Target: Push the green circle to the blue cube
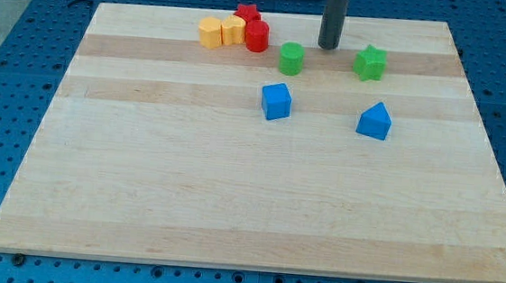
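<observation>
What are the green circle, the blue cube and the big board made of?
The green circle and blue cube look like painted wood or plastic: solid, even colour with a soft matte sheen, so I cannot tell which. The board looks like light wood, with visible grain and joined planks. My tip, above and to the right of the green circle, looks like dark metal or plastic.

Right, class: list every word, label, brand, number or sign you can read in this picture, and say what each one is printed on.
None: no readable text in this view.
The wooden board is bare wood grain.
The green circle, blue cube, green star, blue pointed block, and the red and yellow blocks carry no markings.
The rod above my tip shows no label.
</observation>
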{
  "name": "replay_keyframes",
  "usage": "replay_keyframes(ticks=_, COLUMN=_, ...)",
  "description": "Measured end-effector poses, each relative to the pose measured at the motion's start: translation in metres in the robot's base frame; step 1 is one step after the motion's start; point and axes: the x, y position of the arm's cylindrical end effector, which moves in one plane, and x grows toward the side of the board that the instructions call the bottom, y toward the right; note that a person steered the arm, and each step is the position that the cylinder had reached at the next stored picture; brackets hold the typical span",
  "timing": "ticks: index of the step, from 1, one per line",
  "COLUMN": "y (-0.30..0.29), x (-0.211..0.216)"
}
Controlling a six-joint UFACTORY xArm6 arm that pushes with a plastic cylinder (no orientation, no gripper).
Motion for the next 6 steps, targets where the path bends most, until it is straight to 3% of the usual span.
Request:
replay_keyframes(ticks=2, y=-0.05, x=0.0)
replay_keyframes(ticks=6, y=-0.066, x=0.076)
